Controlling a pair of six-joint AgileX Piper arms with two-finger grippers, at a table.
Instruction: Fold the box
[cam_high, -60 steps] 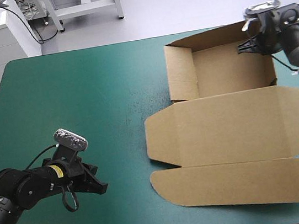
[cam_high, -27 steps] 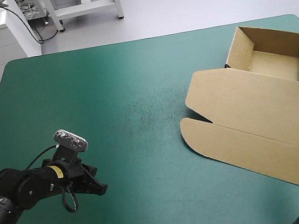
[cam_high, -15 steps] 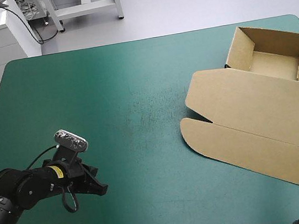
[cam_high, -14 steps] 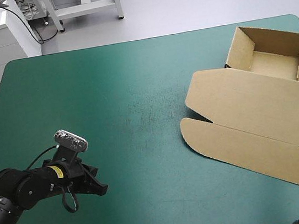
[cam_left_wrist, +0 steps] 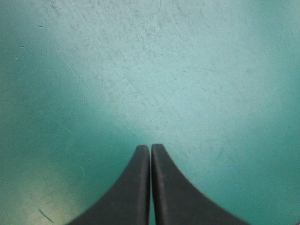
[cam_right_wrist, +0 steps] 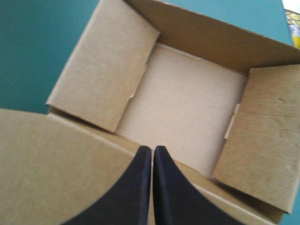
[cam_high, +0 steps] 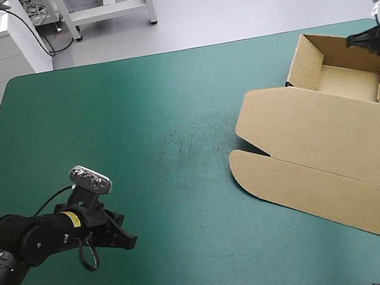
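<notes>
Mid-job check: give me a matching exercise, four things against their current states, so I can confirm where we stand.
Things:
1. left gripper
2. right gripper
3. box lid
4. box tray

States:
A. walls raised, open on top
B. shut, over bare teal-green cover
C. lying flat on the table
D. shut, above the tray

Pairs: 1-B, 2-D, 3-C, 4-A

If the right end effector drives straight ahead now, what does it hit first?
Probably the floor of the box: the right end effector points into the open tray. Depth is unclear.
</notes>
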